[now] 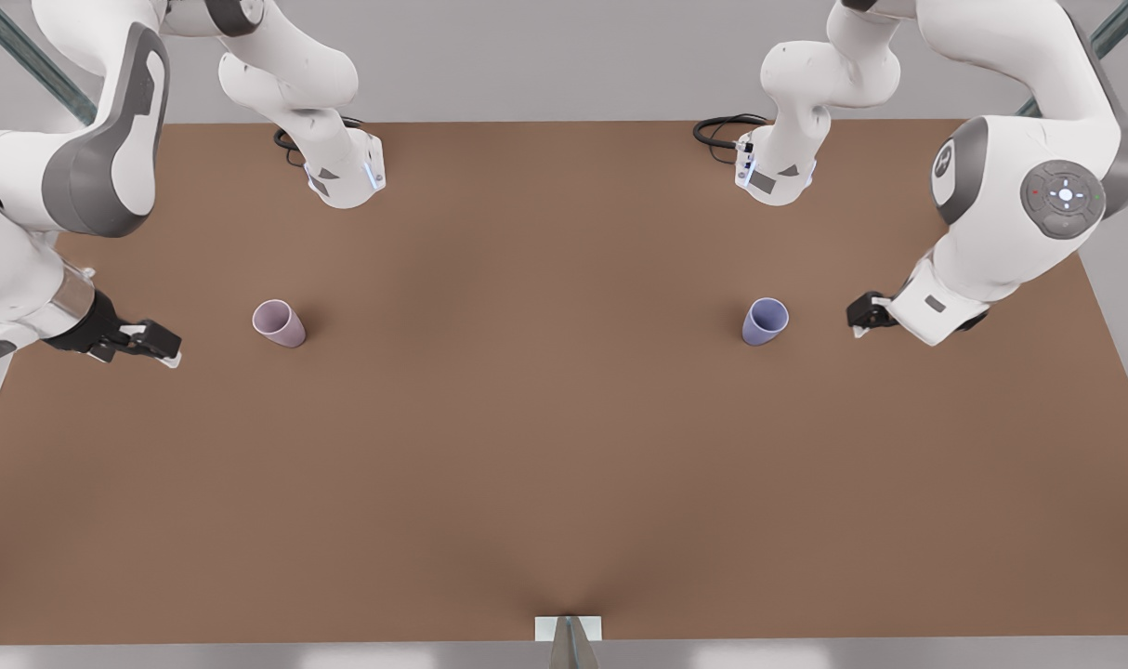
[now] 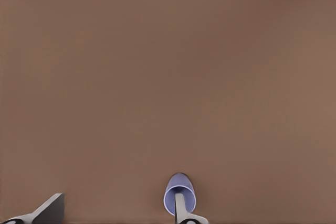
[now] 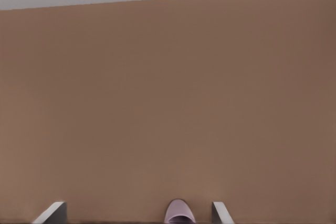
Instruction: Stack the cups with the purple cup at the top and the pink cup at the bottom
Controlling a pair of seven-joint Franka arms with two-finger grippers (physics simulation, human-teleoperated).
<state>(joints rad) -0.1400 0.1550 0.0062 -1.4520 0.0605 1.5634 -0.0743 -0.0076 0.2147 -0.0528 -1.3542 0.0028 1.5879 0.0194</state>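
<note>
Approach step, nothing grasped. Pink cup upright on table, front view's left; right gripper beside it, spread wide, empty. Purple cup upright, front view's right, well apart; left gripper near, wide, empty. Next, likely: close in on purple cup, grip, lift across into pink.

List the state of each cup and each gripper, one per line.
pink cup: upright on the table, mouth up, empty, ungrasped, unstacked.
purple cup: upright on the table, mouth up, empty, ungrasped, far from the pink one.
right gripper: open, beside the pink cup, not touching it.
left gripper: open, beside the purple cup, holding nothing.
</note>
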